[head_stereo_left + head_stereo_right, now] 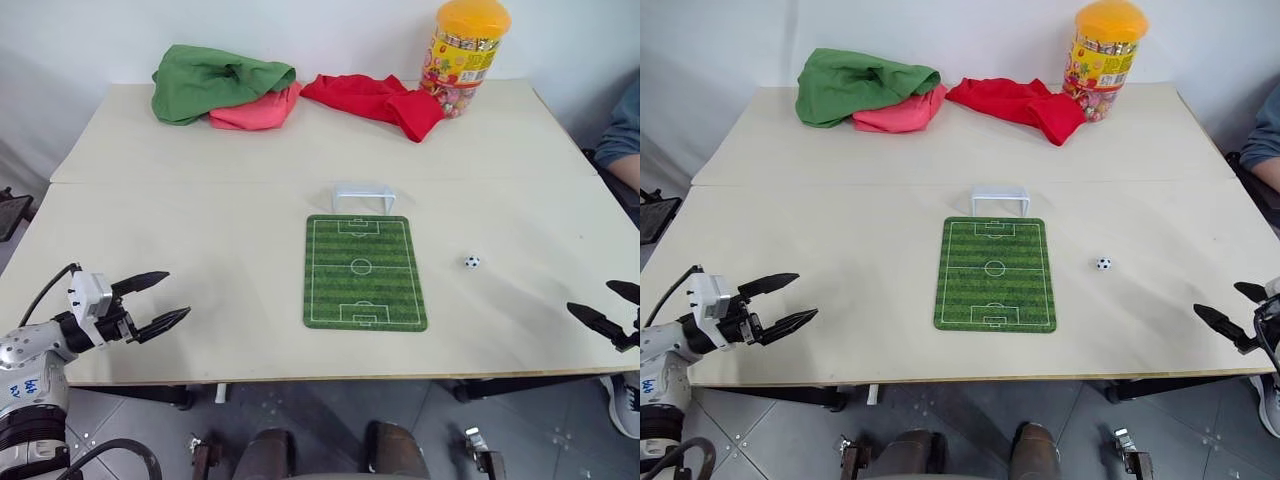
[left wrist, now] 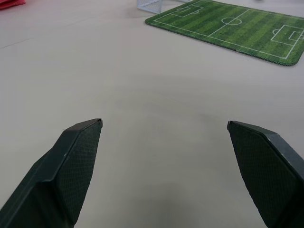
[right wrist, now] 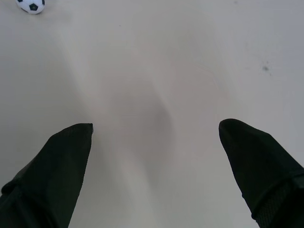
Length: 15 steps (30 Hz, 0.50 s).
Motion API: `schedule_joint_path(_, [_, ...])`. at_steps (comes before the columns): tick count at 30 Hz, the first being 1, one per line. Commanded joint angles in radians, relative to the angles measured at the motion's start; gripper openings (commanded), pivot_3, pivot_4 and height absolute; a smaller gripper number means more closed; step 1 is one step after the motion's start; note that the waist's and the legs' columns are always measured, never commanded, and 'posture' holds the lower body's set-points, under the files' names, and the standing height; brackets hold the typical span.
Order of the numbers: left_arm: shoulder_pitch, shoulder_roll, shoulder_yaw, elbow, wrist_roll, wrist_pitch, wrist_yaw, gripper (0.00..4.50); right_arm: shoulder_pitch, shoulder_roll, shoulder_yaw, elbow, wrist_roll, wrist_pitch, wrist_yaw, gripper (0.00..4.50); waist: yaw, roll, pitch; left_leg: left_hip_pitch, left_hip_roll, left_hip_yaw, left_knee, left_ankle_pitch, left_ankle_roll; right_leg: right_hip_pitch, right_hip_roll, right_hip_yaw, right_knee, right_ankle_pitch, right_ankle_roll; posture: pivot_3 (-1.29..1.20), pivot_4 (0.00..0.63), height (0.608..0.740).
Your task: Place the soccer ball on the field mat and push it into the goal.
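Green field mat (image 1: 365,271) lengthwise toward goal (image 1: 364,195)

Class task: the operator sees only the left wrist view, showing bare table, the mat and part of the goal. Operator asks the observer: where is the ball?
Observer: The ball lies on the table, off the mat, on its right side.
Operator: Which gripper is nearer it?
Observer: The right gripper, open and empty, at the table's right edge.
Operator: Anything behind the goal?
Observer: Green, pink and red cloths, and a candy jar at the far edge.
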<state>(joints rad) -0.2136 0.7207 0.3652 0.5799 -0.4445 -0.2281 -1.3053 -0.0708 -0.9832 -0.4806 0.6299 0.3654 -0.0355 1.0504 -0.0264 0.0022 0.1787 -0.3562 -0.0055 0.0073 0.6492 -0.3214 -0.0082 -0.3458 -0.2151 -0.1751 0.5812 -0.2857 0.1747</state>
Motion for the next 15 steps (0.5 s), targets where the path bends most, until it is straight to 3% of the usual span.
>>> schedule_joint_path(1, [-0.013,0.004,0.007,0.011,-0.011,-0.027,-0.02,4.5,0.005,-0.018,-0.043,-0.021,0.02,0.0,0.003,4.46,0.0,0.0,0.0,0.0,0.0,0.0,0.0,0.0,0.0,0.0,0.0,0.0,0.0,0.0,0.0,0.0,0.15,0.74])
schedule_joint_path(15, [-0.034,0.002,0.006,-0.047,-0.015,0.072,0.043,4.5,0.014,-0.027,-0.041,-0.098,0.034,0.051,0.0,4.46,0.001,0.0,0.0,0.0,0.0,0.001,0.0,0.0,0.0,-0.001,0.0,0.001,0.0,0.0,0.0,0.0,0.15,0.74])
